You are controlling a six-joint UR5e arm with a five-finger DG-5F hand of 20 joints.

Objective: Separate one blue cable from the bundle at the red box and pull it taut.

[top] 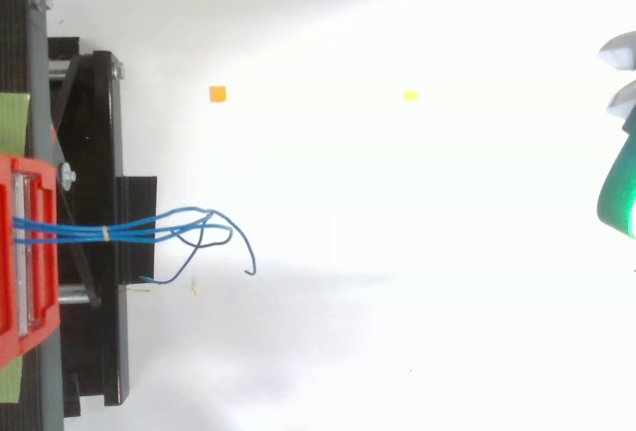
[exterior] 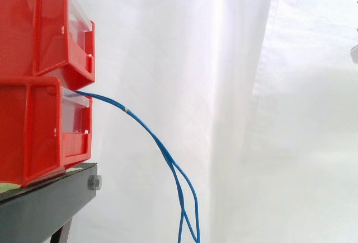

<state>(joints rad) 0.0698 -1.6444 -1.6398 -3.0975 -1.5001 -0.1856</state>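
Note:
A bundle of thin blue cables (top: 149, 229) comes out of the lower red box (exterior: 33, 131), held together by a pale band (exterior: 127, 110) near the box. Past the band the cables droop in an arc and hang down slack (exterior: 178, 178). From above, their loose ends curl and fan out (top: 214, 227). My hand (top: 621, 193) sits at the far right edge, well away from the cables, and a small part of it shows in the side view (exterior: 354, 52). Its glowing green and white pads are spread apart with nothing between them.
A second red box (exterior: 39, 30) is stacked on the lower one, both on a black stand (exterior: 45, 209). A white curtain (exterior: 235, 86) hangs behind. On the white floor lie an orange marker (top: 218, 93) and a yellow marker (top: 409, 96).

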